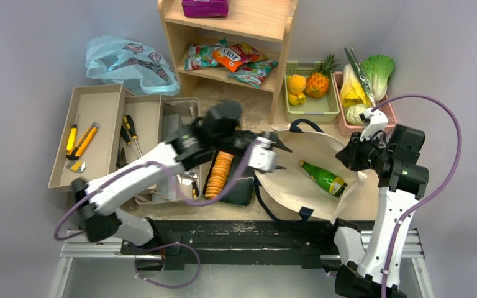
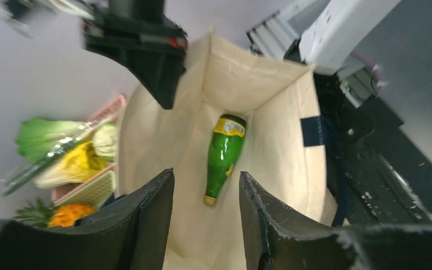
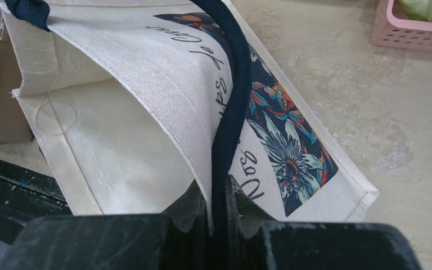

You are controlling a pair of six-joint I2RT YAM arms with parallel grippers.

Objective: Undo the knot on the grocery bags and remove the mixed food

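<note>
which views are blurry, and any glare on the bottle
Left wrist view: soft throughout, smeared along the top, with a pale sheen down the green bottle. Top view: sharp except the blurred left arm. Right wrist view: crisp on the tote.

The cream canvas tote [image 3: 118,62], by the tabletop's near edge toward its right corner, bears dark cursive script beside its flower print [image 3: 289,152]: "de Cœur" near the hem and something like "Vos" lower down. The navy strap [image 3: 233,107] hides the words between. The yellow label [image 2: 229,127] on the green glass bottle [image 2: 223,163] is unreadable.
</note>
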